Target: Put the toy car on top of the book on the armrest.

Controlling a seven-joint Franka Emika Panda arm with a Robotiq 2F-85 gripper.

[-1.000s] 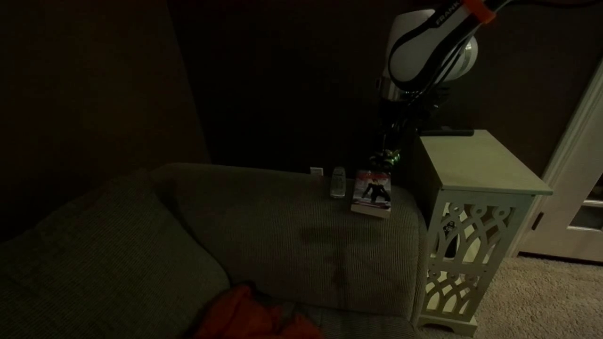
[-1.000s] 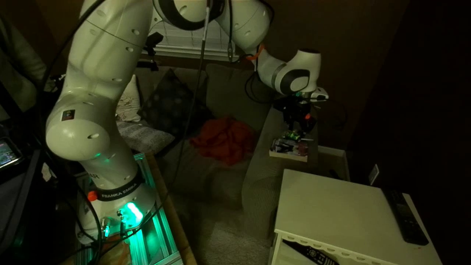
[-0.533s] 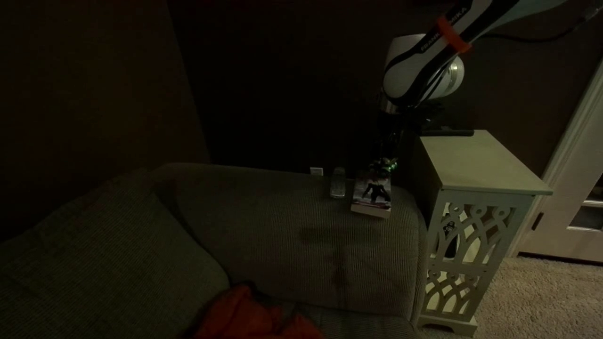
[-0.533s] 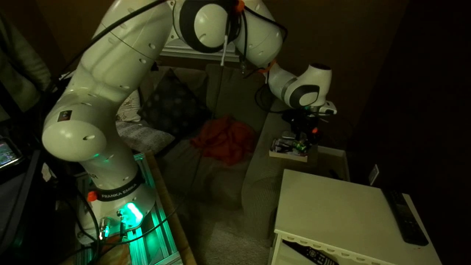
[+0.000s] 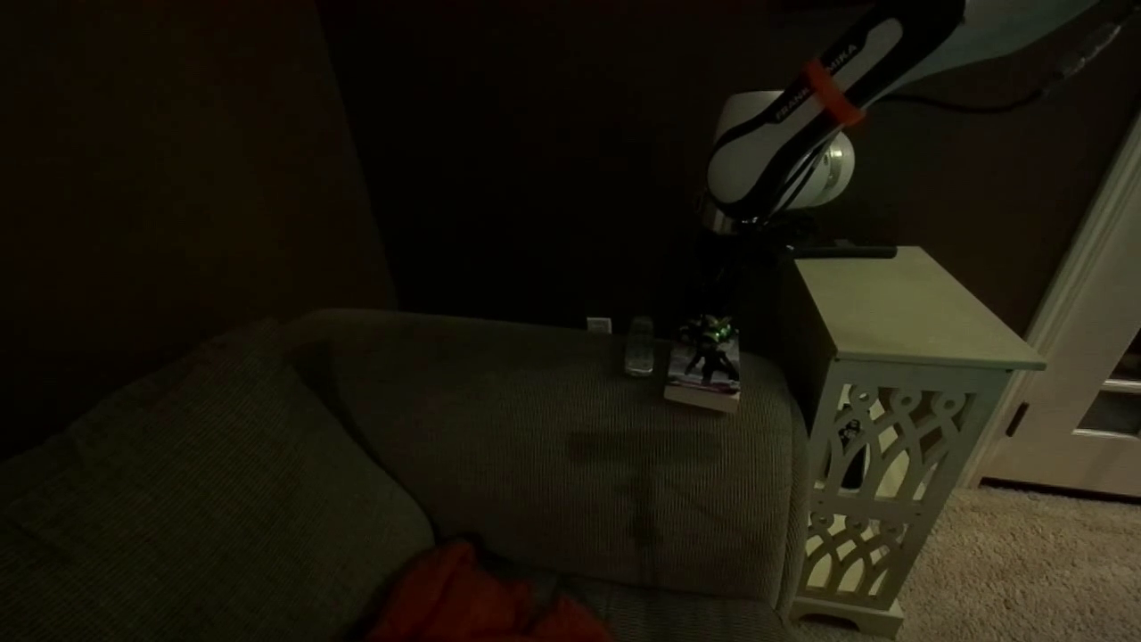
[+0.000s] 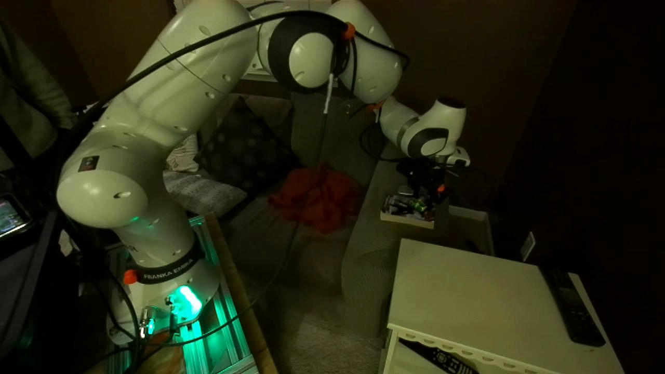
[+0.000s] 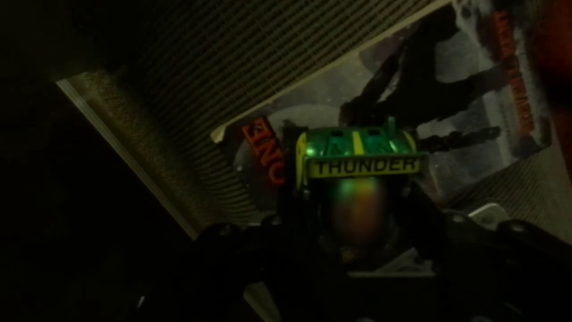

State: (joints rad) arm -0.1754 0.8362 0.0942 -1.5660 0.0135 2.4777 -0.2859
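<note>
The toy car [image 7: 357, 143] is green and yellow with a rear wing marked THUNDER. My gripper [image 7: 355, 197] is shut on it, with dark fingers along both sides. In both exterior views the car [image 5: 709, 330] [image 6: 417, 204] is over the far part of the book, low at its cover; I cannot tell if its wheels touch it. The book [image 5: 700, 383] lies flat on the sofa armrest [image 5: 535, 401], and its cover also shows in the wrist view [image 7: 402, 103]. The gripper [image 6: 426, 184] points down and is very dark in both exterior views.
A grey handset [image 5: 639, 348] lies on the armrest beside the book. A pale side table [image 6: 478, 296] stands by the armrest's end, with a black remote [image 6: 571, 306] on it. A red cloth [image 6: 319, 197] lies on the sofa seat. A dark wall is behind the armrest.
The gripper has come down with the car in it, from above the book's far edge to low over its cover. In the last half second it moved slightly further in over the book.
</note>
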